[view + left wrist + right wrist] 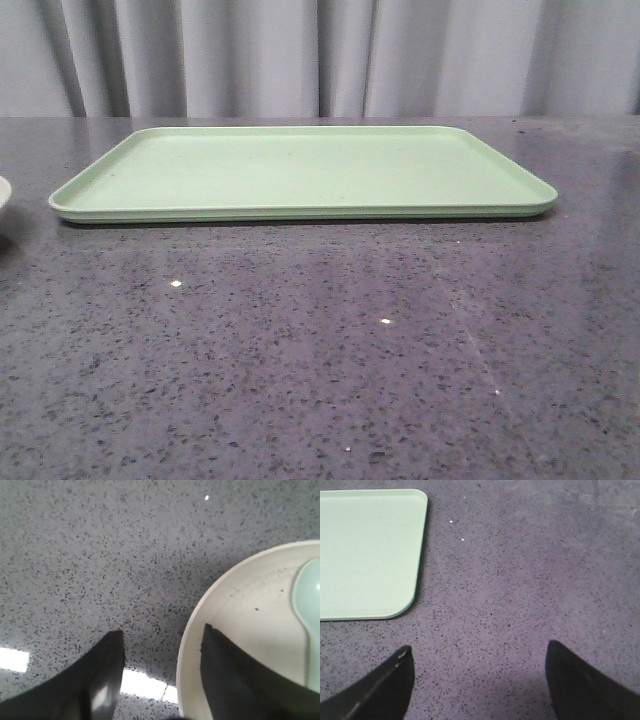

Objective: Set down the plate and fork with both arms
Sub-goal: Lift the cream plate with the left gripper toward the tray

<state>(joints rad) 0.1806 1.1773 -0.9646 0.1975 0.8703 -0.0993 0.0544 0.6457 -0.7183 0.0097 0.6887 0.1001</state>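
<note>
The off-white plate (240, 605) lies on the speckled table, and a sliver of its rim shows at the far left edge of the front view (3, 195). My left gripper (163, 630) is open and straddles the plate's rim, one finger over the inside of the plate and the other over the table outside it. My right gripper (480, 645) is open and empty above bare table, apart from the tray's corner. The yellow fork is out of view. Neither gripper shows in the front view.
A light blue-green round-ended utensil (307, 595) lies inside the plate. The pale green rectangular tray (300, 165) sits empty at the middle back of the dark speckled table; its corner shows in the right wrist view (365, 550). Grey curtains hang behind.
</note>
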